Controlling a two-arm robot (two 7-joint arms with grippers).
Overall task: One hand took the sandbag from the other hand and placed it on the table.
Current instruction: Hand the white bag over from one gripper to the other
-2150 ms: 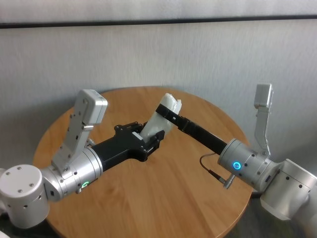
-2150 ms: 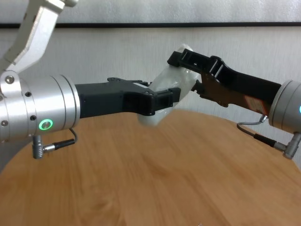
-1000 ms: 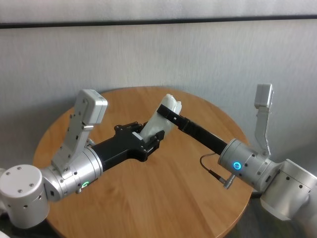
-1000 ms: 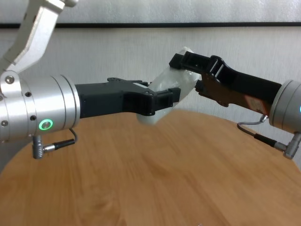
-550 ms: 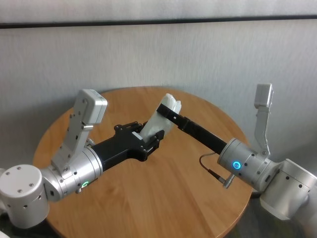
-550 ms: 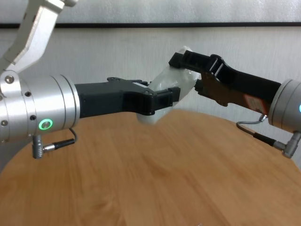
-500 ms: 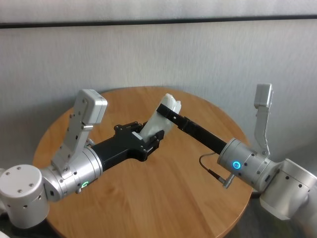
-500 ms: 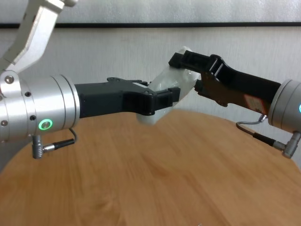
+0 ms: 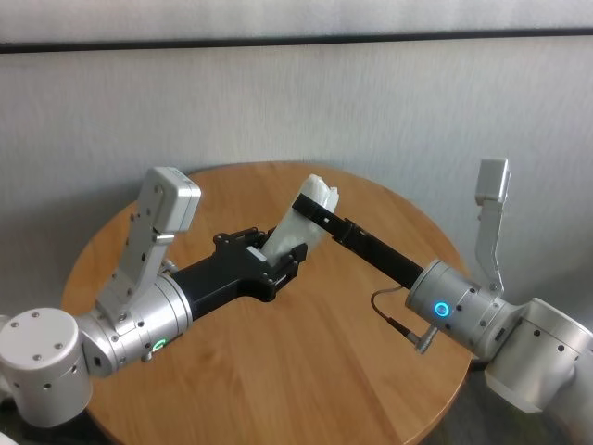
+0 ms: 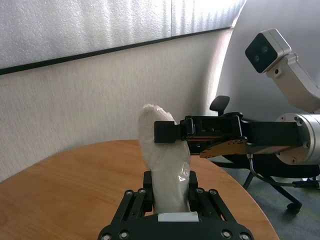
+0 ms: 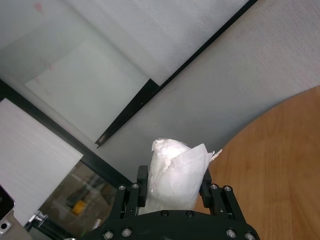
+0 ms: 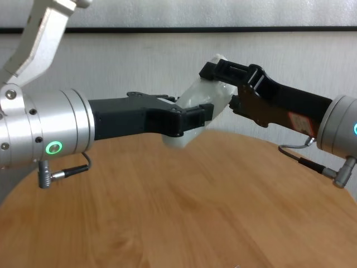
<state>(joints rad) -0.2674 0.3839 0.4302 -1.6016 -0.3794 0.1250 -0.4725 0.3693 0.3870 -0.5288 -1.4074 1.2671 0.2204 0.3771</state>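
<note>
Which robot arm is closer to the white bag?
Neither: both touch the sandbag. The left end effector clamps its lower end; the right end effector clamps its upper end, above the table.

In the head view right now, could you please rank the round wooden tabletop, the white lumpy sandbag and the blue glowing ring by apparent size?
1. Round light-brown wooden tabletop, largest.
2. White lumpy sandbag, held above it.
3. Blue glowing ring, smallest.

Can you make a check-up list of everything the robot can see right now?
Surface: round wooden table, bare wood showing.
Job's things: white sandbag held tilted above the table, not touching it.
Clutter: nothing seen.
Grippers: left gripper shut on the sandbag's lower end; right gripper shut on its upper end.
Cables: short grey cable looping at the right wrist.
Surroundings: pale wall behind; office chair base beyond the table.
</note>
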